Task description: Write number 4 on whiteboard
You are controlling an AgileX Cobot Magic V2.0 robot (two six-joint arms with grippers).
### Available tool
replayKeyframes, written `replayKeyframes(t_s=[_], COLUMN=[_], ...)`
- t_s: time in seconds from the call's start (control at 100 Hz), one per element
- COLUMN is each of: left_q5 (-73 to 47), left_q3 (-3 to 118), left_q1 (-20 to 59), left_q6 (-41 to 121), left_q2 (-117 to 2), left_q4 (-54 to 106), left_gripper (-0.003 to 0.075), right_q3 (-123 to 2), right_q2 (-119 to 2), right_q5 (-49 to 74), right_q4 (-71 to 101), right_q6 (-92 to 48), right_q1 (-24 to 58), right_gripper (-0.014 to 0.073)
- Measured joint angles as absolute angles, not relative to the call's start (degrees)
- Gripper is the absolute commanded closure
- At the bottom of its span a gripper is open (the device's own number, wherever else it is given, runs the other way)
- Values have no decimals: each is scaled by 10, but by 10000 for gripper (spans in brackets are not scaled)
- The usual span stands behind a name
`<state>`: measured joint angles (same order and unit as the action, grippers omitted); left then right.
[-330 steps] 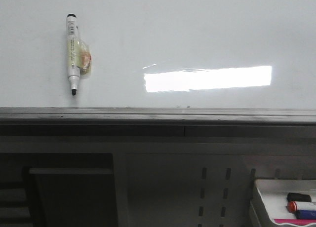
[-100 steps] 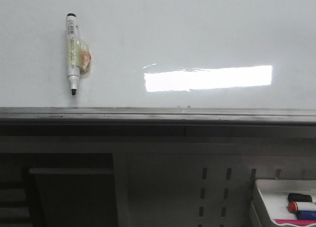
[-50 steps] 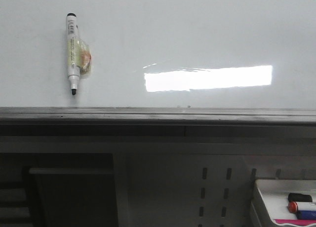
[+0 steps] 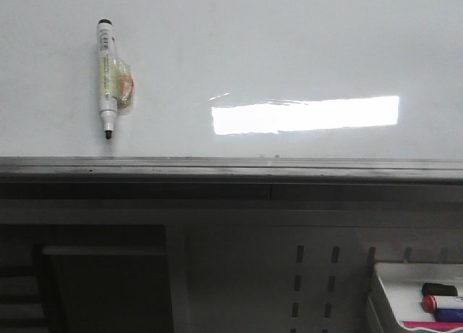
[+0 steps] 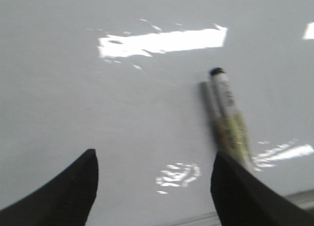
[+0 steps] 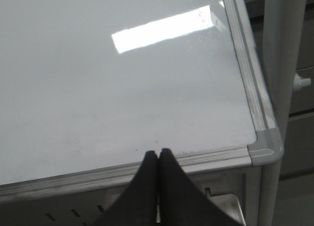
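Note:
The whiteboard [image 4: 289,51] fills the upper front view, glossy white with a bright rectangular reflection and a grey ledge [image 4: 231,168] below. No number 4 shows on it. A white marker [image 4: 107,79] with a black tip and yellowish tape sticks upright on the board at the left. In the left wrist view my left gripper [image 5: 154,162] is open over the board, and the marker [image 5: 226,113] lies just beyond its one finger [image 5: 235,191]. My right gripper [image 6: 158,155] is shut and empty above the board's lower edge [image 6: 122,169], near its corner [image 6: 265,147]. Neither gripper shows in the front view.
A small white tray [image 4: 416,300] with black, red and blue markers stands at the lower right under the ledge. A dark shelf frame [image 4: 101,275] is at the lower left. A grey post [image 6: 287,49] stands beside the board's corner.

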<state>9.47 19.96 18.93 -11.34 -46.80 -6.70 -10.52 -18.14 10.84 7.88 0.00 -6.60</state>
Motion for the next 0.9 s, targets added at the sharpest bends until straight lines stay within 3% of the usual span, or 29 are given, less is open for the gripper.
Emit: replayKeyframes(t_s=[0.15,0.27,0.52,0.9], left_q5=[120,162,252,266], left_q3=[215,216,223,277], left_q1=[297,341,356,356], left_q6=[-113,-113,-113,-113], left_q2=[-542,-605,-695,-795], left_q4=[0,33,61,93], left_gripper=[292,289,289,310], right_q3=[-106,-106,-106,-106], right_q2=[-181,-181,-181,-181], right_q5=[109,110,110,110], right_q4=[79,79,79,79], right_q6=[0,0,0,0], right_q1=[-66,-66,-66,-66], right_gripper=[658,658,658,658])
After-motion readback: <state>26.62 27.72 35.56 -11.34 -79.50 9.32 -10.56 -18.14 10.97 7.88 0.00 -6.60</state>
